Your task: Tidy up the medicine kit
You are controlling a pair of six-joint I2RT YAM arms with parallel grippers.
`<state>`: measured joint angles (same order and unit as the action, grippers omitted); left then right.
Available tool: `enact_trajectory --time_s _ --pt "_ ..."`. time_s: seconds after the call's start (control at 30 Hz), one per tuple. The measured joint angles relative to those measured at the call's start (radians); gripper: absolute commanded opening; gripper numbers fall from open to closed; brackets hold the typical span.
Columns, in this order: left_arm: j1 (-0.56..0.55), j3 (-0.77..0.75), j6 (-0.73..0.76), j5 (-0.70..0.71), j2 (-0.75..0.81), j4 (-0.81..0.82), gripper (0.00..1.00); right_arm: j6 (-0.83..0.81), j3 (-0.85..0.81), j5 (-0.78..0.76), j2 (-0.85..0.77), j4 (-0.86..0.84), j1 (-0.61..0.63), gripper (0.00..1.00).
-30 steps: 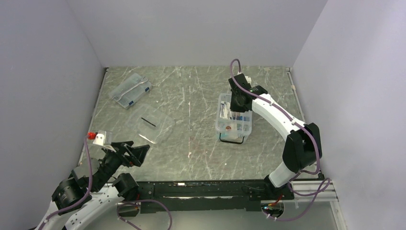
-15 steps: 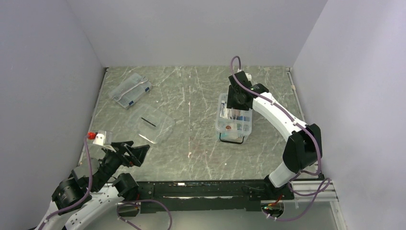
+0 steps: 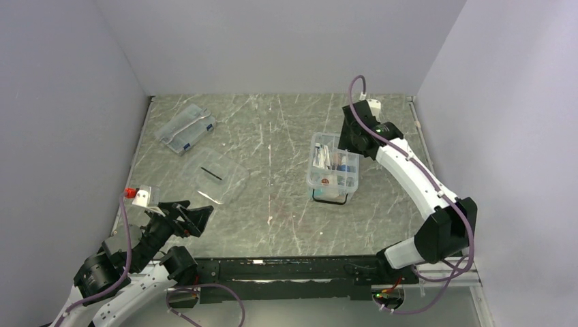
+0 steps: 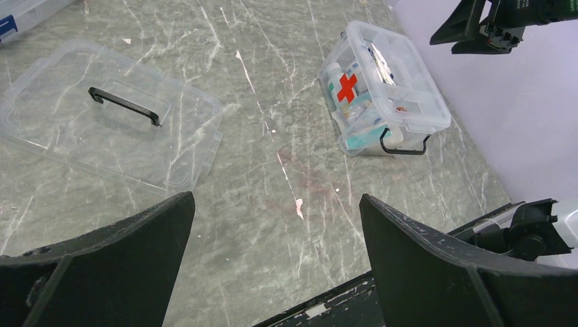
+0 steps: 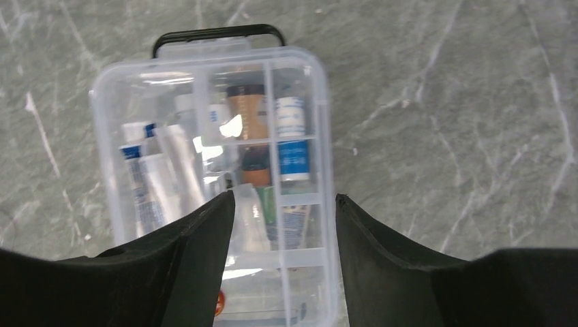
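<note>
Clear compartmented plastic medicine kit (image 3: pixel 332 172) beneath right claw (image 5: pixel 285 204), jaws apart; left claw (image 4: pixel 272 201) open too, away from the kit.

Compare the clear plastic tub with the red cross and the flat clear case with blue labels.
The clear plastic tub with the red cross is deep; the flat clear case with blue labels is shallow. The tub stands right of centre, the case far left. Both are clear plastic.
</note>
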<state>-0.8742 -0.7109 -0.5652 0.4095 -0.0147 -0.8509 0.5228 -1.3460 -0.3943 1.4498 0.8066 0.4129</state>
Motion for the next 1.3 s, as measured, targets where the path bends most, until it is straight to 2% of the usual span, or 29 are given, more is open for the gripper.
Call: enact_trajectory --time_s 0.23,0.6,0.67,0.8,0.83,1.3 --pt "0.000 0.000 0.000 0.000 0.000 0.000 0.99 0.001 0.101 -0.009 -0.048 -0.022 -0.092 0.54" --pt "0.000 0.000 0.000 0.000 0.000 0.000 0.99 0.023 0.168 0.043 -0.049 -0.094 -0.257 0.37" --pt "0.000 0.000 0.000 0.000 0.000 0.000 0.99 0.029 0.168 0.055 -0.044 -0.108 -0.277 0.29" --pt "0.000 0.000 0.000 0.000 0.000 0.000 0.99 0.039 0.167 0.073 -0.008 -0.135 -0.289 0.05" --pt "0.000 0.000 0.000 0.000 0.000 0.000 0.99 0.043 0.167 0.082 0.008 -0.143 -0.289 0.01" --pt "0.000 0.000 0.000 0.000 -0.002 0.000 0.99 0.084 0.121 0.166 0.179 -0.226 -0.288 0.00"
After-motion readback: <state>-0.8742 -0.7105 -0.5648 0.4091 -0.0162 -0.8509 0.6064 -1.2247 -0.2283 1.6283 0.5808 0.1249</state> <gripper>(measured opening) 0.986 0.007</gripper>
